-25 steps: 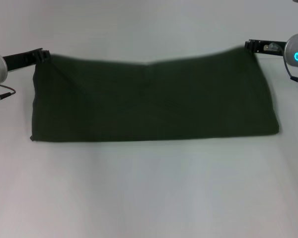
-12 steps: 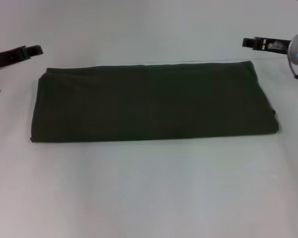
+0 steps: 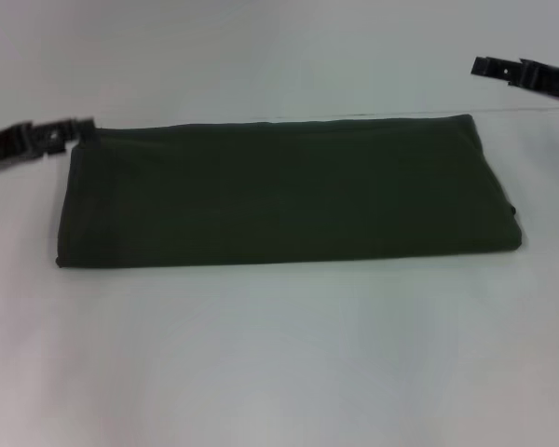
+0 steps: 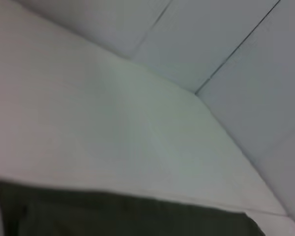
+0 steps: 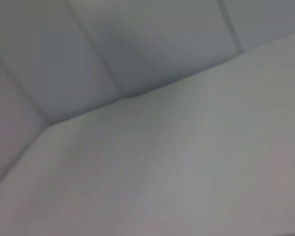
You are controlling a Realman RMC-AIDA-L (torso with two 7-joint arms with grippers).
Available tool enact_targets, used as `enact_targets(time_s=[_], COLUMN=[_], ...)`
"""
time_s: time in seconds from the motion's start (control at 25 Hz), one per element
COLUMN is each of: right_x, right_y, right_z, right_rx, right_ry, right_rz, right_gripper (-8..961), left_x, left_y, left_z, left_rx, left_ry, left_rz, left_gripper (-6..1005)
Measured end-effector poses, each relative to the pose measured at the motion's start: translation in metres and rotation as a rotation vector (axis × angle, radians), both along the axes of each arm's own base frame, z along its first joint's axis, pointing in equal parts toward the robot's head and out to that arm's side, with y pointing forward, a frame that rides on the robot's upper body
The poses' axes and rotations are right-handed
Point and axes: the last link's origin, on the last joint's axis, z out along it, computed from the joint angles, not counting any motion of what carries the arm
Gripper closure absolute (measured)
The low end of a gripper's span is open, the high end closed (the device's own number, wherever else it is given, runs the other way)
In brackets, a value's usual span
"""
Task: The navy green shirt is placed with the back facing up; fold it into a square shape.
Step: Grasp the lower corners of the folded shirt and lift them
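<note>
The navy green shirt (image 3: 289,191) lies flat on the white table as a long folded rectangle, plain side up, with no lettering showing. My left gripper (image 3: 86,126) hovers right at the shirt's far left corner; whether it touches the cloth is unclear. My right gripper (image 3: 480,67) is up and off the shirt, beyond its far right corner. The left wrist view shows the shirt's (image 4: 128,216) far edge on the table. Only bare table and wall appear in the right wrist view.
The white table (image 3: 279,354) stretches wide in front of the shirt. Grey wall panels (image 4: 226,44) rise behind the table's far edge.
Earlier both grippers held the shirt's far corners up. The cloth has since been let go and lies flat. The right gripper has drawn away to the right; the left has risen.
</note>
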Motion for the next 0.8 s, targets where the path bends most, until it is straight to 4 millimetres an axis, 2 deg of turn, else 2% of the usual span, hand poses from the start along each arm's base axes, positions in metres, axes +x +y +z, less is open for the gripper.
enact_targets(time_s=[0.2,0.36,0.56,0.8], right_x=[0.010,0.024,0.036,0.034], right_y=[-0.029,-0.041,-0.047,-0.047], right_z=[0.010,0.019,0.022,0.014], right_rx=[-0.099,-0.125,-0.157,-0.189], right_ry=[0.052,0.047,0.022,-0.010], right_rz=[0.101,0.096,0.075,0.086], right_gripper=[164,164,165,165], left_x=[-0.022,-0.030,-0.037,-0.048], left_y=[-0.019,-0.026,-0.029,-0.030], left_z=[0.002,0.001,-0.002,-0.018], left_rx=[-0.042,-0.054,-0.066,-0.088], left_ry=[-0.075,-0.078,-0.034,0.041], left_rz=[0.141,0.169,0.183,0.232], left_gripper=[189,190,191,192])
